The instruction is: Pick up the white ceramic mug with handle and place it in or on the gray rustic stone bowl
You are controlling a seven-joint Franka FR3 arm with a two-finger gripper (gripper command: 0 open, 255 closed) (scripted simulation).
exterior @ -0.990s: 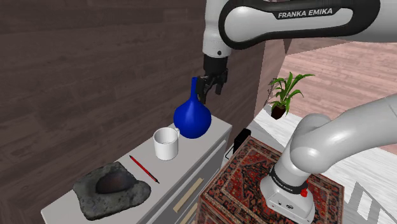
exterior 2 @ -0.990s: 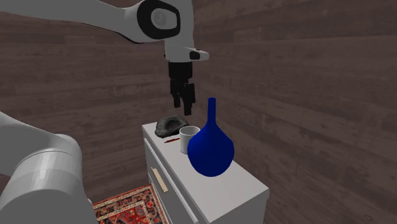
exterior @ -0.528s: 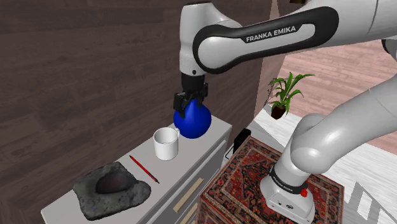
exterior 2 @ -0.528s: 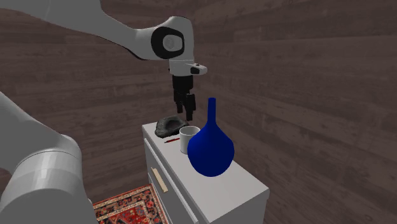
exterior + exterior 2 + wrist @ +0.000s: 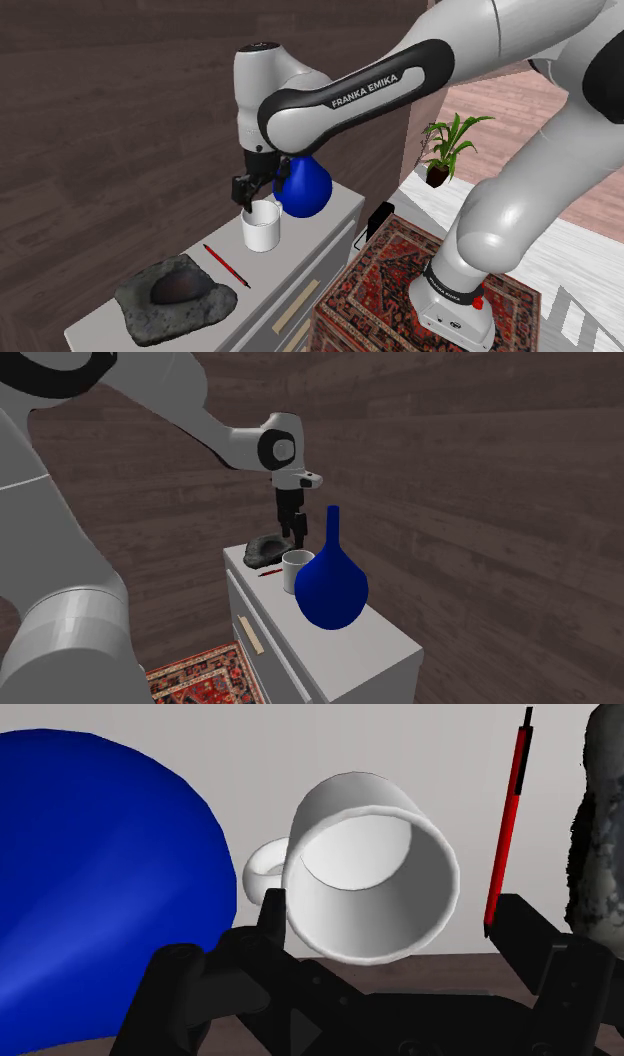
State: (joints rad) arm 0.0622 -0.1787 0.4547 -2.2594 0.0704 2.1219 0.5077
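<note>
A white mug (image 5: 262, 228) with a handle stands upright on the pale cabinet top (image 5: 330, 215), next to a blue vase. My open gripper (image 5: 250, 194) hangs just above the mug's rim and is not touching it. In the wrist view the mug (image 5: 370, 869) sits between the spread fingers (image 5: 270, 919), its handle turned toward the vase. The grey rough stone bowl (image 5: 175, 295) lies at the cabinet's near-left end in the shoulder view, in front of a red pen. From the second exterior view the gripper (image 5: 293, 537) hovers over the mug (image 5: 297, 569), with the bowl (image 5: 264, 547) behind it.
A tall-necked blue vase (image 5: 303, 187) stands close beside the mug, right by the gripper. A red pen (image 5: 226, 265) lies between mug and bowl. A dark wood wall backs the cabinet. A patterned rug (image 5: 385, 270) and a potted plant (image 5: 445, 150) are on the floor.
The gripper has come down from above the vase's neck and moved toward the shoulder view's left, now hanging over the mug. Mug, vase, pen and bowl have not moved.
</note>
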